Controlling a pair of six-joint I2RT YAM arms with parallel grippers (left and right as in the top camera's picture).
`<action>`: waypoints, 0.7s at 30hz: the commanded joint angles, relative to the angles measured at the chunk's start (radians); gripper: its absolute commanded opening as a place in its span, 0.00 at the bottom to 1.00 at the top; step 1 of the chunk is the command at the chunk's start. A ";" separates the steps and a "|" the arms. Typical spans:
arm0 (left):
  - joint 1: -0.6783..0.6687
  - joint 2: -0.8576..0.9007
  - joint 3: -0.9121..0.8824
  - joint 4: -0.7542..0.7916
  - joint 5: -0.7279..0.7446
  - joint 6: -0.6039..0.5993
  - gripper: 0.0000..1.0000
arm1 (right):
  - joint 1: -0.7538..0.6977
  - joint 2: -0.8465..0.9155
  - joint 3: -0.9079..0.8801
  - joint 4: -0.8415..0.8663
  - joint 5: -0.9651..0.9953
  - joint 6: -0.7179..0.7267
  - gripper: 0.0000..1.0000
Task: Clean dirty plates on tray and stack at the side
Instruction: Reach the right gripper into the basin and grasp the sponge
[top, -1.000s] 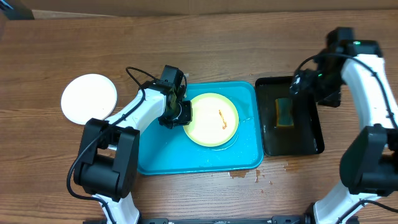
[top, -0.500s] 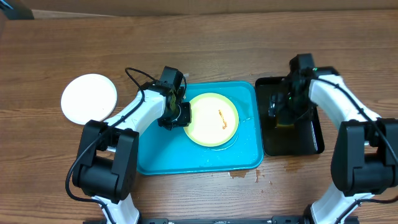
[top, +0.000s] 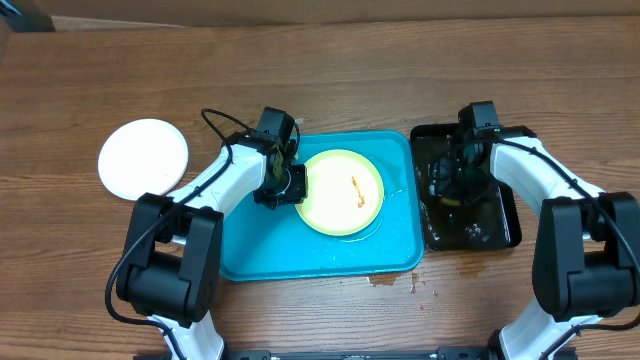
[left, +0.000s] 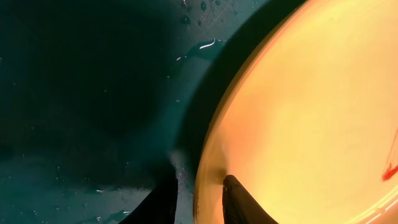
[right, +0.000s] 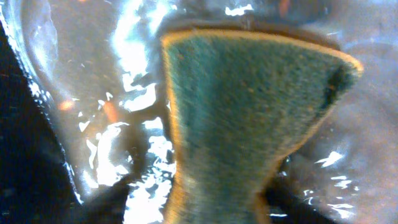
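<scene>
At the middle of the table, the turquoise tray (top: 250, 255) is lying flat on the wood, and the pale yellow-green plate (top: 335, 205) is sitting inside it, toward its upper right part, with an orange-brown smear (top: 357, 190) showing on its face. The left gripper (top: 293, 185) is reaching in from the left and straddling the plate's left rim. In the left wrist view the two dark fingers (left: 165, 202) are standing close together, one on the wet tray floor (left: 81, 93) outside the rim and the other lying on the plate (left: 311, 112), so the edge is lying between them but not gripped by the left gripper (left: 199, 199). A white plate (top: 143, 158) is resting on the bare wood well apart to the left of the tray. Just beside the tray on its right, the black tray (top: 505, 215) is holding water, and the right gripper (top: 448, 180) is dipping into its middle left part. Its wrist view is showing a green sponge (right: 249, 106) with a tan edge, narrowing to a waist between the right gripper's open fingers, with glinting water all around.
</scene>
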 joint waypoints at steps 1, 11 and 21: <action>-0.006 -0.004 -0.021 -0.004 -0.035 0.016 0.27 | -0.008 0.015 -0.028 0.037 0.016 0.000 0.85; -0.006 -0.004 -0.021 -0.004 -0.039 0.016 0.29 | -0.008 0.015 -0.028 0.111 0.024 0.000 0.34; -0.006 -0.004 -0.021 -0.005 -0.039 0.016 0.29 | -0.009 0.014 -0.016 0.104 0.024 -0.004 0.82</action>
